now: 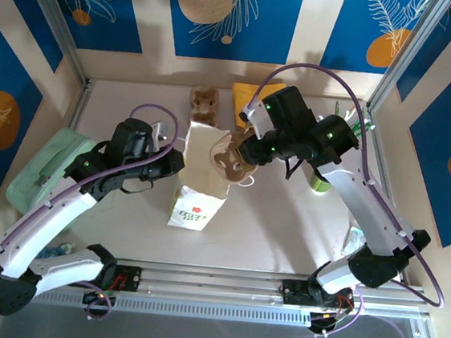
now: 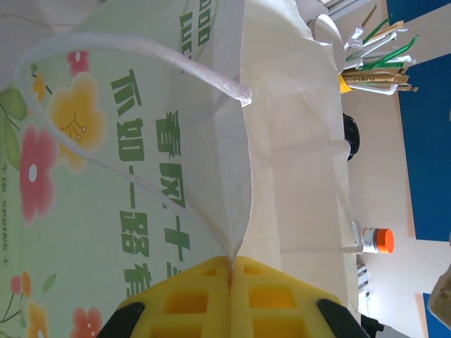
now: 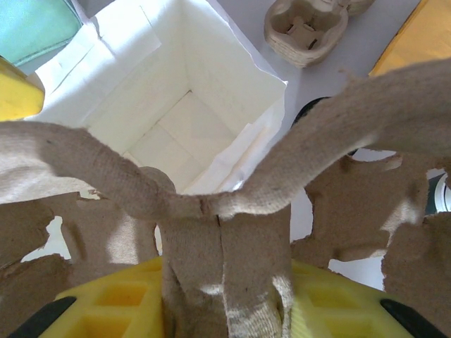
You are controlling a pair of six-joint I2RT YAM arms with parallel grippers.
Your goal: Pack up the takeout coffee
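A white paper bag (image 1: 200, 184) with green print and flowers stands open at mid-table. My left gripper (image 1: 179, 162) is shut on the bag's left rim, the thin paper edge (image 2: 236, 211) pinched between its yellow fingers (image 2: 275, 296). My right gripper (image 1: 243, 151) is shut on a brown pulp cup carrier (image 1: 233, 160), gripping its upright centre handle (image 3: 232, 239). The carrier hangs over the bag's mouth, with the bag's bare white inside (image 3: 183, 127) below it. The takeout coffee is partly in view.
A stack of pulp carriers (image 1: 204, 102) and a yellow pack (image 1: 250, 91) lie behind the bag. A pale green cloth bag (image 1: 48, 166) sits at the left. Straws in a holder (image 2: 373, 60), the black-lidded coffee (image 2: 350, 135) and an orange-capped bottle (image 2: 377, 241) stand to the right.
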